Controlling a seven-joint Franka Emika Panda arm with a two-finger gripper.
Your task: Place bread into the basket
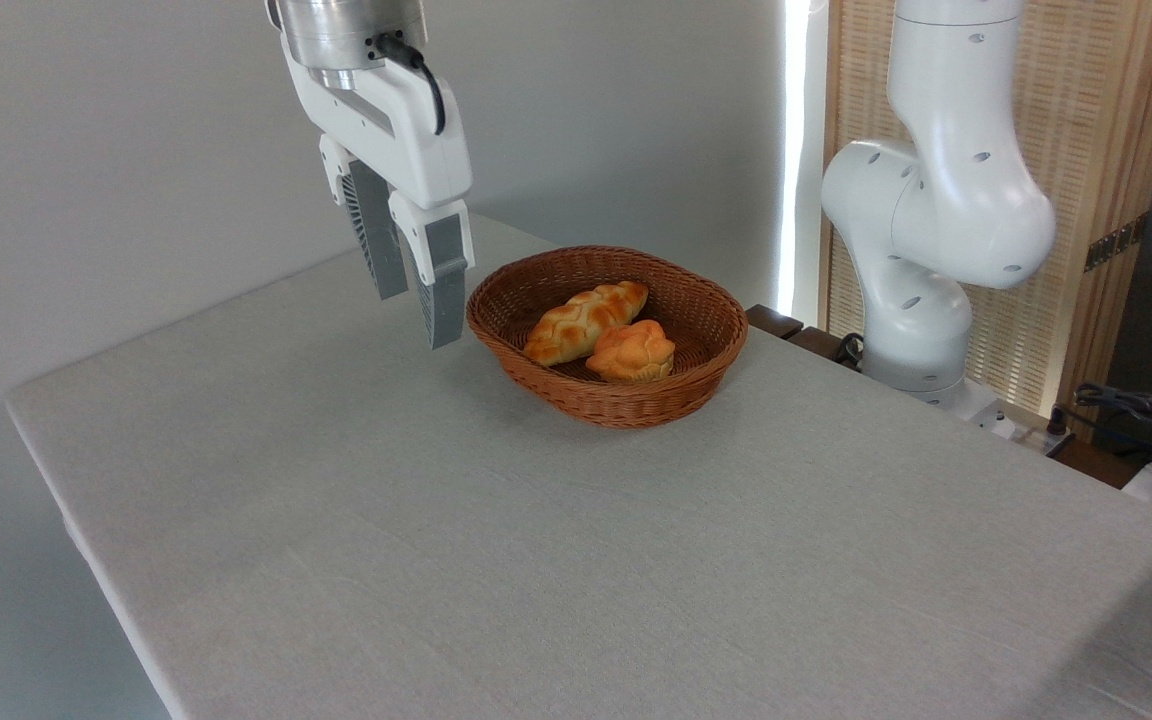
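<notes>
Bun (632, 351) sits in basket (706, 375); looks light, soft, squashable, so grip its sides gently. Gripper (420, 318) empty, fingers apart.

A plain grey wall (136, 150) stands behind the cloth-covered table (536, 560), with a slatted wooden screen (1106, 150) at right.

End effector (418, 292) aloft, pointing down, empty, grey fingers (443, 290) fully parted, white arm (936, 200) upright behind.

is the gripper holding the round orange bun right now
No, the gripper hangs empty left of the basket, while the bun lies inside it beside the braided loaf.
</notes>
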